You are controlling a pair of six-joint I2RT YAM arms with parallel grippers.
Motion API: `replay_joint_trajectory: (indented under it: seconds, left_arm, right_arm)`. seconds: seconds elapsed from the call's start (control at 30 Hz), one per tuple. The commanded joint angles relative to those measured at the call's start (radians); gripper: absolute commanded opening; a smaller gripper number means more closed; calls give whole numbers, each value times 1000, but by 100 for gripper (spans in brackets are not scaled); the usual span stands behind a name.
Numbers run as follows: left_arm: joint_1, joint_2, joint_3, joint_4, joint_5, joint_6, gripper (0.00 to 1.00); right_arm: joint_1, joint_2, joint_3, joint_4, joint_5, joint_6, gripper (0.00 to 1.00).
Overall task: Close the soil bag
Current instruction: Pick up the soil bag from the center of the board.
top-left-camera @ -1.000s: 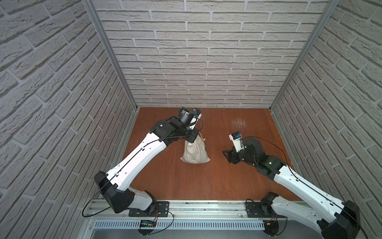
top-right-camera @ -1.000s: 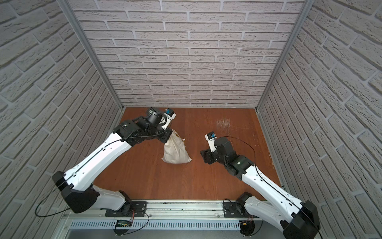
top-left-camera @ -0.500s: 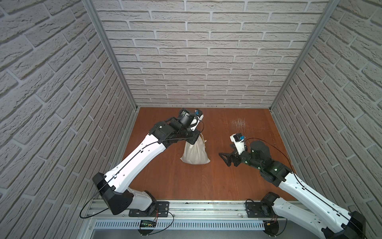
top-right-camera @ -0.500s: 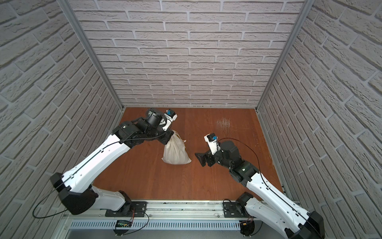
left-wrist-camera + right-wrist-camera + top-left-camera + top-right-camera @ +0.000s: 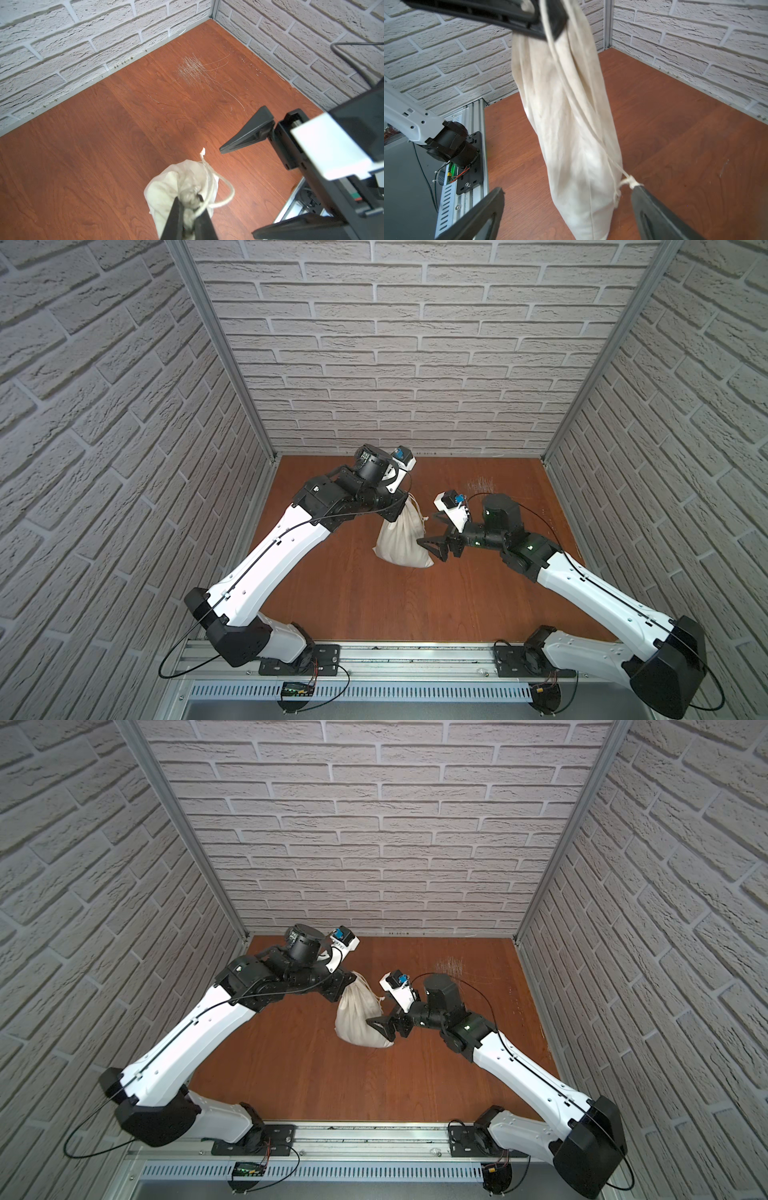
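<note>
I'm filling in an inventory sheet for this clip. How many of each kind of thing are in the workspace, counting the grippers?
Cloth sack: 1, the soil bag, its neck pinched in the left gripper.
Parallel grippers: 2, the left gripper shut, the right gripper open around the sack's lower part.
Wooden table: 1.
Total: 4

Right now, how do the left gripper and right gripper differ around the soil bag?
The left gripper is shut on the gathered top of the soil bag; the right gripper is open, holding nothing. The left gripper grips from above; the right gripper comes from the side, lower down, spread around the bag, one tip by the cord knot. Both have black fingers.
</note>
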Motion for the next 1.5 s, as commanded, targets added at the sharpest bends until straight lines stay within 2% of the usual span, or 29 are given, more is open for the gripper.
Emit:
replay_joint_trajectory:
  seconds: [0.0,0.23,0.6,0.7,0.83,0.97,1.0,1.07,1.17,1.2,1.3,1.47]
  left_arm:
    - [-12,9,57,100,28,-5,0]
    - [-35,55,112,93,32,-7,0]
    - [-54,89,178,111,37,-32,0]
    - [-53,87,184,119,34,-37,0]
    - [-54,85,187,124,35,-45,0]
    - [-53,79,186,125,31,-48,0]
    - [-53,77,186,121,29,-48,0]
    - [-54,74,180,119,19,-47,0]
    - [-53,66,169,123,10,-48,0]
    - [-53,61,163,127,6,-48,0]
    - [-54,48,143,134,-25,-49,0]
    - [-36,25,83,125,-165,-70,0]
  right_arm:
    - [-4,38,65,37,-74,-48,98]
    - [-4,121,139,24,-80,-59,98]
    - [4,162,80,125,-113,-9,98]
    - [4,162,52,150,-117,2,89]
    - [6,184,35,183,-136,27,69]
    - [8,191,14,242,-131,51,58]
    - [10,189,10,252,-125,55,50]
    - [12,184,7,253,-101,59,27]
    - [15,173,-7,261,-57,59,7]
    - [17,169,-12,264,-43,60,4]
    - [18,143,-43,299,2,72,3]
    - [18,73,-126,399,49,87,3]
